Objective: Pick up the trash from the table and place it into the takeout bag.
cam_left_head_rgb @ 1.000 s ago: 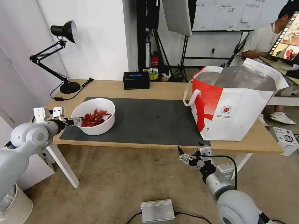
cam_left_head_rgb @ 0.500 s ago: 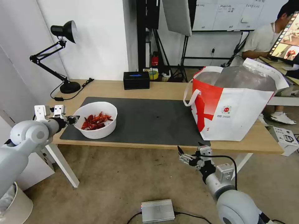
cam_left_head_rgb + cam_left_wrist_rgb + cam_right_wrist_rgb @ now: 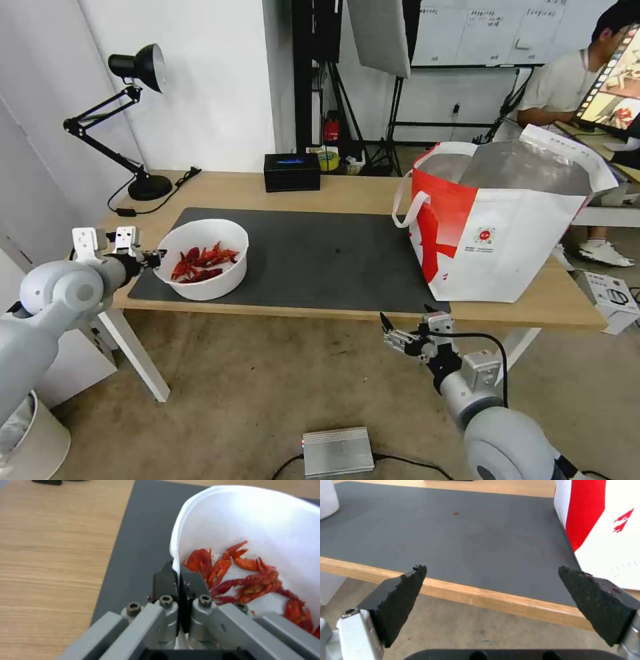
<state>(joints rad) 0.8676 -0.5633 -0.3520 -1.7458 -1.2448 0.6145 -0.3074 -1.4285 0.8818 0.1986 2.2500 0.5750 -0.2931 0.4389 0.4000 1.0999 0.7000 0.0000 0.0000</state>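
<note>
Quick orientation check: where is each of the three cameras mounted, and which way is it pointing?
Head view: on the head, looking forward and down at the table; both arms show.
Left wrist view: above the left gripper, shut on the bowl rim, looking into the shells.
Right wrist view: behind the open right gripper, facing the mat and bag from above, just beyond the table's edge.
All share the mat.

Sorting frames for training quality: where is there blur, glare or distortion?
Head view: wide-angle bending at the edges; bright sheen on the silver foil lining of the red-and-white takeout bag. Left wrist view: the left tool and white round bowl rim look soft. Right wrist view: right tool tips blurred.
</note>
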